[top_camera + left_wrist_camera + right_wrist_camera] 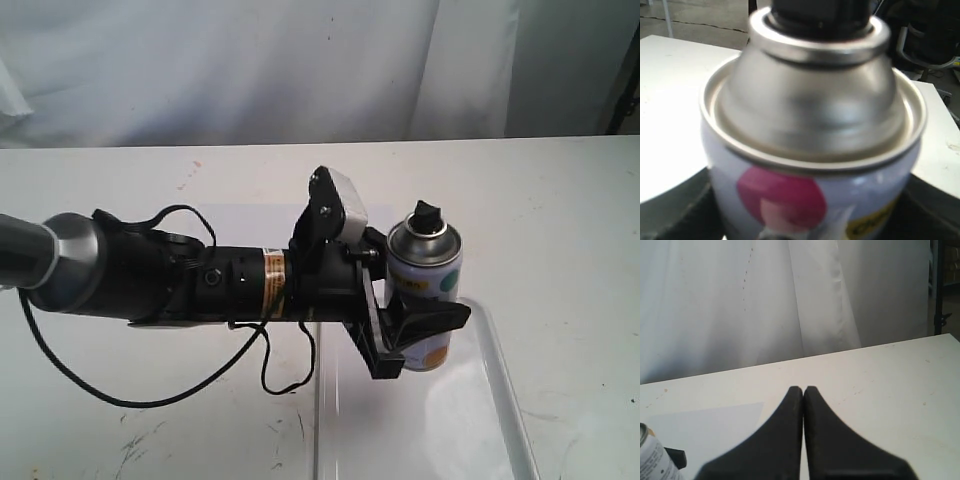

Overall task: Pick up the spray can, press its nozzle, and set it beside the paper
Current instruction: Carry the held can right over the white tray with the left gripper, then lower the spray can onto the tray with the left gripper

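The spray can (428, 262) is held upright above the tray's far edge, its white label showing teal and orange dots under a silver shoulder. On top sits the black nozzle (426, 213), with nothing touching it. My left gripper (432, 312) reaches in from the left and is shut on the can's body, one finger (440, 320) crossing its front. In the left wrist view the can (810, 125) fills the frame, and only the nozzle's base (820, 12) shows. The paper (245, 225) lies flat behind the left arm. My right gripper (803, 390) is shut and empty above the table, with the paper (705, 425) and can (650, 460) beside it.
A glossy clear tray (505, 390) with a raised rim lies at the front right, under and in front of the can. A black cable (150, 400) loops from the left arm over the white table. A white curtain (250, 60) hangs behind the table.
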Robot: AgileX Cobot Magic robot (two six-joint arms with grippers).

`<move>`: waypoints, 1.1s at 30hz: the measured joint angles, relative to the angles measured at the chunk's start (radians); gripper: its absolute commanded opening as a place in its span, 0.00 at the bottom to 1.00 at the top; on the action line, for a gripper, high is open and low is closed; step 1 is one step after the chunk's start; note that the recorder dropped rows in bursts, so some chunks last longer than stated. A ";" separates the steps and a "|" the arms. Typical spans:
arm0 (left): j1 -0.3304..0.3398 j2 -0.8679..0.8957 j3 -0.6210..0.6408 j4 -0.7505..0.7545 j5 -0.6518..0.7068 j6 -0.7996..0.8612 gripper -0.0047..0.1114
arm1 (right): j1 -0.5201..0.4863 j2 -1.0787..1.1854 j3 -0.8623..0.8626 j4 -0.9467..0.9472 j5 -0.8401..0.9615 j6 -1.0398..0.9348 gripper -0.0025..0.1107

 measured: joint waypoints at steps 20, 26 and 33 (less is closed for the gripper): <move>0.000 0.223 -0.189 -0.008 -0.007 0.052 0.04 | 0.000 0.000 0.000 0.000 -0.002 0.002 0.02; 0.000 0.238 -0.204 -0.017 -0.006 0.068 0.12 | 0.000 0.000 0.000 0.000 -0.002 0.002 0.02; 0.000 0.251 -0.204 -0.017 0.034 0.077 0.23 | 0.000 0.000 0.000 0.000 -0.002 0.008 0.02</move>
